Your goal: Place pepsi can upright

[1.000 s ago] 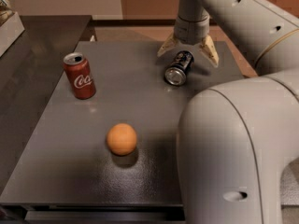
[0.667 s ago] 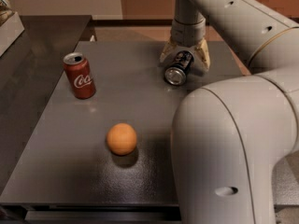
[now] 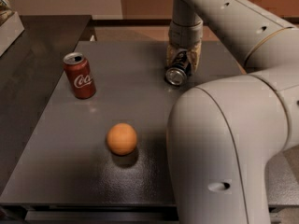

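The pepsi can (image 3: 177,72) is dark, with a silver end facing me. It lies on its side at the back right of the grey table (image 3: 70,171). My gripper (image 3: 183,59) comes down over it from above, with a pale finger on each side of the can body, closing in on it. The can's far end is hidden behind the gripper.
A red Coca-Cola can (image 3: 80,75) stands upright at the left of the table. An orange (image 3: 122,138) sits near the table's middle front. My large white arm (image 3: 224,143) fills the right foreground. A dark counter (image 3: 28,41) lies to the left.
The fingers, spread wide around the can a second ago, are closing in on it. The can has stayed in about the same place.
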`<state>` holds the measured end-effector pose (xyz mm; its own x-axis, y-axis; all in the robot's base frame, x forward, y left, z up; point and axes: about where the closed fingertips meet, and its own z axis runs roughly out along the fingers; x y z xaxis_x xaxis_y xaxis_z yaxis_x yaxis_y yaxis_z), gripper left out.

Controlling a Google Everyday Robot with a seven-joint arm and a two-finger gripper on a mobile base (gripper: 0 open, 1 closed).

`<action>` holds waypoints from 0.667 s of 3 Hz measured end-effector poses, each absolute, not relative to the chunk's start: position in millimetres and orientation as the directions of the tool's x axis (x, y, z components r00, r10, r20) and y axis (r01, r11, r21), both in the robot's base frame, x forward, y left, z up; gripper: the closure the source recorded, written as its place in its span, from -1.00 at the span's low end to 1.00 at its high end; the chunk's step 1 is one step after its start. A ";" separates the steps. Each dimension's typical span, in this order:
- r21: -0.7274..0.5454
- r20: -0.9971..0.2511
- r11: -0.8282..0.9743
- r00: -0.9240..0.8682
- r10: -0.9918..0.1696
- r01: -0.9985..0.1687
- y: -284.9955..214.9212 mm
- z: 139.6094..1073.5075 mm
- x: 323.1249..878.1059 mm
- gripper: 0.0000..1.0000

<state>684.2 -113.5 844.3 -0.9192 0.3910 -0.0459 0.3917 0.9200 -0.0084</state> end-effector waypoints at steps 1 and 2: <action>0.025 -0.075 0.929 -0.926 0.371 0.370 -115.5 855.0 688.3 0.76; 0.071 -0.145 0.956 -0.945 0.293 0.285 -116.5 872.4 695.3 1.00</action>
<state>695.3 -116.5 872.4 -0.9450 0.2930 -0.1452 0.2855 0.9558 0.0709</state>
